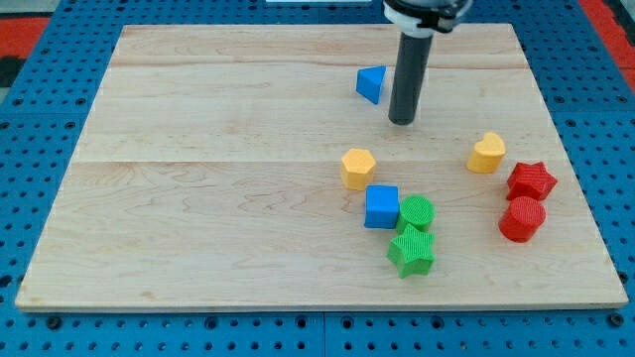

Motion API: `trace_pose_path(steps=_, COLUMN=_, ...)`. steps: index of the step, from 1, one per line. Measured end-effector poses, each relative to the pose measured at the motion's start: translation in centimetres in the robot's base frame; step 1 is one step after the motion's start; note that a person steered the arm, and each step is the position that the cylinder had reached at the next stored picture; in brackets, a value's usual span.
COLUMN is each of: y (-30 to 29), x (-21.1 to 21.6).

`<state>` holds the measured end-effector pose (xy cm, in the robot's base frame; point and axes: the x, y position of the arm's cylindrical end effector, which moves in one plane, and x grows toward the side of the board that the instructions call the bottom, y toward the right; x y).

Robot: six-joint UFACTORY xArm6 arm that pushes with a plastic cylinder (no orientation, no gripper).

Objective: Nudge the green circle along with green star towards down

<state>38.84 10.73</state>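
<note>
The green circle lies on the wooden board at the view's lower right, touching the green star just below it. My tip is at the end of the dark rod, well above both green blocks toward the view's top, apart from them. The tip stands just right of the blue triangle.
A blue cube touches the green circle's left side. A yellow hexagon sits above the cube. A yellow heart, a red star and a red cylinder stand at the right. The board's bottom edge is near the star.
</note>
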Motion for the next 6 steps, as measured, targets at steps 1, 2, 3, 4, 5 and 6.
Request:
trace_pose_path(steps=1, y=0.7, x=3.2)
trace_pose_path(steps=2, y=0.7, x=6.1)
trace_pose_path(steps=3, y=0.7, x=8.3)
trace_pose_path(steps=4, y=0.3, x=9.8)
trace_pose_path(steps=5, y=-1.4, x=11.0)
trace_pose_path(steps=6, y=-3.5, x=11.9)
